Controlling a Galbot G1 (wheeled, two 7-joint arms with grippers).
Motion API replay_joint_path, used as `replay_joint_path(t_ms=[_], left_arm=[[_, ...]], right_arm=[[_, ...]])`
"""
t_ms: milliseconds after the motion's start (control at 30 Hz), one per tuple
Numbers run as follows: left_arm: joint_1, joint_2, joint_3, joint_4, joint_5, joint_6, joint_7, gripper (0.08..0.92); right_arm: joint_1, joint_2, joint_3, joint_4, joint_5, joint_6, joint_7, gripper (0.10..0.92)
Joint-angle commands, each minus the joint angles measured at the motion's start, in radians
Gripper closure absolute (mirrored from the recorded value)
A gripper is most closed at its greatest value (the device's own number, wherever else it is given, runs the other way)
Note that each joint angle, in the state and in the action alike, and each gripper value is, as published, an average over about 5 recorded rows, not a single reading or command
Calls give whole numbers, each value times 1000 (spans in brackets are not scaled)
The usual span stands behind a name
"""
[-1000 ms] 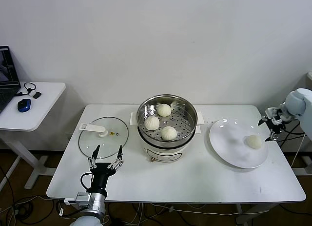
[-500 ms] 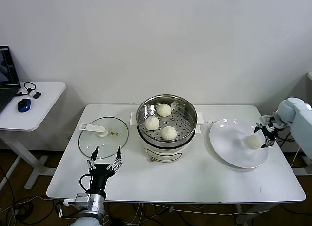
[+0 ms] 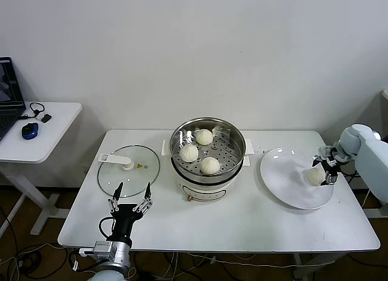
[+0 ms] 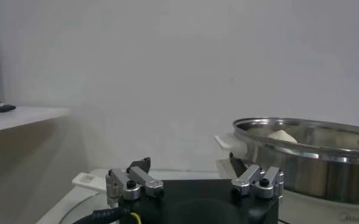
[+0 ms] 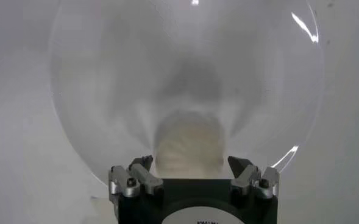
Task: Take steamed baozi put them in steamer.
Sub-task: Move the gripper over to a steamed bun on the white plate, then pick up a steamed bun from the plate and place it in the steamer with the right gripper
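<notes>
The last baozi [image 3: 314, 176] lies on the right side of the white plate [image 3: 285, 181], between the spread fingers of the right hand [image 3: 323, 166], not yet gripped. Three buns [image 3: 210, 165] sit in the steamer [image 3: 207, 148]. The left hand [image 3: 130, 195] hangs open near the glass lid [image 3: 128, 170].

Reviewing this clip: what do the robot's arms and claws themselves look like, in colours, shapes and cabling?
The left claw has silver metal fingers with dark tips on a black body, a black cable looping beside it, and a silver-grey wrist below. The right claw is likewise silver and black, on a rounded white arm shell.
</notes>
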Motion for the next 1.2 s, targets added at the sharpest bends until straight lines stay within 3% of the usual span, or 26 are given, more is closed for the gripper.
replay_joint_path(t_ms=[33, 300, 500, 667, 1200], left_arm=[[1, -1, 0, -1, 1, -1, 0, 177], [0, -4, 3, 1, 2, -1, -1, 177], [-3, -5, 4, 3, 2, -1, -1, 177], [-2, -6, 4, 3, 2, -2, -1, 177], [-1, -14, 2, 8, 2, -7, -2, 177]], right_arm=[[-8, 9, 14, -16, -37, 5, -2, 203], [-9, 14, 21, -26, -42, 4, -4, 214], [-2, 17, 23, -29, -44, 3, -4, 315], [2, 15, 24, -22, -37, 3, -5, 335], [169, -57, -180, 138, 167, -21, -46, 342]])
